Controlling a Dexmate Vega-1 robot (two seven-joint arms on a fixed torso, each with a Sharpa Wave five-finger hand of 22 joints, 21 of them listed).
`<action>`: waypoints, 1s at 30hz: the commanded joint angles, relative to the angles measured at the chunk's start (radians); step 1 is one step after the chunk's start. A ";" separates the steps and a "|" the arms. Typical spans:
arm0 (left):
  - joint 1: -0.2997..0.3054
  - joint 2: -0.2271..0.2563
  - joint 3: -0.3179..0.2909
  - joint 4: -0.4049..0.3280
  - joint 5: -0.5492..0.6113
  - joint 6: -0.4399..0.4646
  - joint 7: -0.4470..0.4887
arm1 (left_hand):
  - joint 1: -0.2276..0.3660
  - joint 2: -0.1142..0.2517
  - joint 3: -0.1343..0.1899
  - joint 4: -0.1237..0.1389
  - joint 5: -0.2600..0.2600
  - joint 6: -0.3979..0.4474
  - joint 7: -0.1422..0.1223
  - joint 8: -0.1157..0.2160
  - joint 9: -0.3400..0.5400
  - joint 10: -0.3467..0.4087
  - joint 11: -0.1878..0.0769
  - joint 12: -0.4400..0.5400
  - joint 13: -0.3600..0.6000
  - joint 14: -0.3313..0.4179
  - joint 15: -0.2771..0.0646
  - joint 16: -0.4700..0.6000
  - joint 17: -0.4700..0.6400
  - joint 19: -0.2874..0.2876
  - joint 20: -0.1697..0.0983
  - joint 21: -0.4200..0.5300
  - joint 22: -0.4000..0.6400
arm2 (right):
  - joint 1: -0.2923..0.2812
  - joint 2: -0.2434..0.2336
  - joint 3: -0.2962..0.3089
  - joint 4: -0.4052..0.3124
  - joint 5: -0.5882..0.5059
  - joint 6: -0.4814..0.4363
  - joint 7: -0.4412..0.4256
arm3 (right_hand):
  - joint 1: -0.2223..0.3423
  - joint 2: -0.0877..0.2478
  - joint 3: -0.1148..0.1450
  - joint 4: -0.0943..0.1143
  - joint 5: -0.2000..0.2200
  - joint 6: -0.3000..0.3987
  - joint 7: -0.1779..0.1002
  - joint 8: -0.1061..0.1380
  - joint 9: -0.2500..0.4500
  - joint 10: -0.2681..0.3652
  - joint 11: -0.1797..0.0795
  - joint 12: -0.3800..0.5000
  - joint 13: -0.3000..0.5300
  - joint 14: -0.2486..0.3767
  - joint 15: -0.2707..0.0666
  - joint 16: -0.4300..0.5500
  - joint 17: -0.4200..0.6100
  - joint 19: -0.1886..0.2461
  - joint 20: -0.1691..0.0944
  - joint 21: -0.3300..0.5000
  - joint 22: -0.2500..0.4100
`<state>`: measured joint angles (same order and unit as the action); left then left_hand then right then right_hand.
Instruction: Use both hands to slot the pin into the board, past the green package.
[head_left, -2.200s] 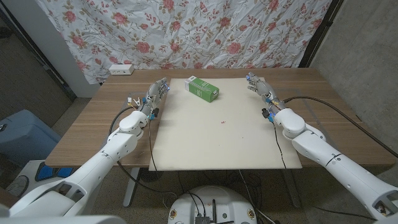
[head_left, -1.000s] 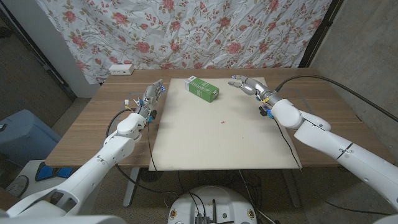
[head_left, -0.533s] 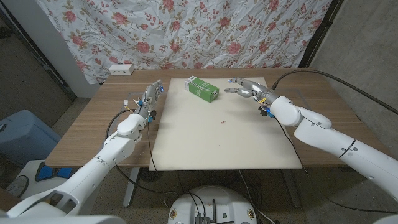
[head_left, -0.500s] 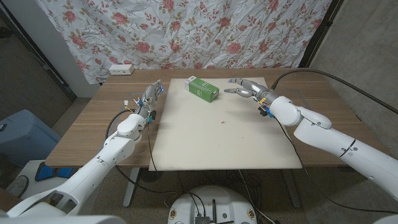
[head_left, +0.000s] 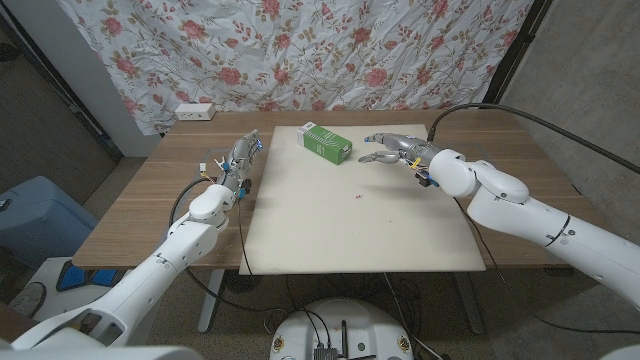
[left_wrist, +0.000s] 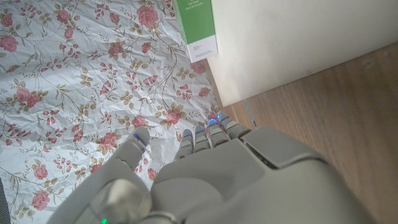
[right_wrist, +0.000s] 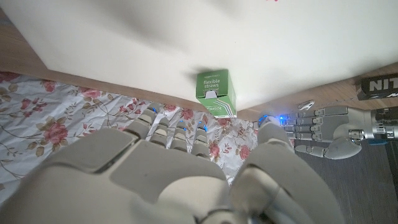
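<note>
Head view, from the left: a white power strip (head_left: 194, 112) lies at the far left corner of the wooden worktop (head_left: 140, 195), in front of a flowered curtain (head_left: 300, 50). Next comes the left robot hand (head_left: 240, 157), standing at the left edge of the pale board (head_left: 350, 230) with its fingers stretched out side by side toward the far side, holding nothing. A small white clip-like bit (head_left: 211, 160) sits on the cables at its wrist; what it is cannot be told. The left wrist view shows the same hand (left_wrist: 205, 180) from behind, fingers straight and nothing between them. Further right the green package (head_left: 326, 142) lies on the board's far part, near its far edge — its printed end reads "flexible straws" in the right wrist view (right_wrist: 216, 93). Nearer the robot, close to the board's middle, sits a tiny red speck (head_left: 358, 197), the pin, well apart from both hands. Rightmost, the right robot hand (head_left: 391, 149) hangs above the board just beside the package — fingers spread and lightly curled, empty, not touching it.
</note>
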<state>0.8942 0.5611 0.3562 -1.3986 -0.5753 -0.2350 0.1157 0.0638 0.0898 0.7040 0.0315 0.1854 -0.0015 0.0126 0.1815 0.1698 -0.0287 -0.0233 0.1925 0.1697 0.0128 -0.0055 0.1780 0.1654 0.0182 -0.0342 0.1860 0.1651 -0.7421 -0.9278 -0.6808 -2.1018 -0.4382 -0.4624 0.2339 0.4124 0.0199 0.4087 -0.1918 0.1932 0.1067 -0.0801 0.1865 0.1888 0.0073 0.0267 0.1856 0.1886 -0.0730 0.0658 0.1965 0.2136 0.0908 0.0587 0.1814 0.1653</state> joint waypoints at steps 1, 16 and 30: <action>0.005 0.001 0.000 -0.009 0.006 0.008 0.014 | -0.006 0.074 0.008 0.003 -0.002 0.006 -0.001 0.002 0.004 0.003 0.003 -0.002 0.002 0.011 0.001 0.005 0.002 0.006 -0.004 0.003 0.005 | 0.058 -0.019 -0.061 -0.038 -0.117 -0.019 0.134 | 0.017 -0.011 0.011 0.002 0.010 0.001 0.014 0.010 0.002 0.008 0.006 0.011 0.003 0.001 0.000 0.003 0.001 0.008 -0.003 0.005 0.002; 0.025 0.004 -0.005 -0.037 0.017 0.010 0.043 | -0.010 0.075 0.012 0.005 -0.002 0.008 0.000 0.002 0.004 0.005 0.004 -0.003 0.002 0.015 0.003 0.003 0.003 0.006 -0.005 0.004 0.005 | 0.086 0.005 -0.089 -0.032 -0.229 0.014 0.277 | 0.079 -0.033 0.031 0.001 0.024 -0.007 0.008 0.019 0.007 -0.009 0.003 0.006 0.006 -0.004 0.016 0.003 -0.005 0.019 0.002 0.007 0.001; 0.033 0.014 -0.013 -0.056 0.017 0.026 0.057 | -0.013 0.075 0.015 0.006 -0.002 0.009 0.000 0.001 0.004 0.005 0.003 -0.004 0.002 0.015 0.004 0.001 0.003 0.007 -0.005 0.004 0.005 | 0.086 0.040 -0.106 -0.029 -0.325 0.025 0.356 | 0.154 -0.069 0.050 0.000 0.035 0.043 -0.016 0.053 0.016 -0.002 0.010 0.011 0.009 0.017 0.022 0.012 -0.008 0.050 0.006 0.013 0.001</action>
<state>0.9211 0.5686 0.3491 -1.4408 -0.5605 -0.2180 0.1617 0.0610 0.0925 0.7122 0.0397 0.1854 0.0039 0.0071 0.1815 0.1697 -0.0251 -0.0196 0.1924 0.1697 0.0234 -0.0018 0.1780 0.1652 0.0219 -0.0304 0.1860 0.1651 -0.6612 -0.9126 -0.7705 -2.1336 -0.6831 -0.4451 0.5230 0.5479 -0.0445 0.4493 -0.1932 0.2221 0.1358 -0.0948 0.2302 0.2014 0.0013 0.0285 0.1925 0.1933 -0.0640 0.0861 0.2039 0.2043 0.1291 0.0642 0.1890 0.1629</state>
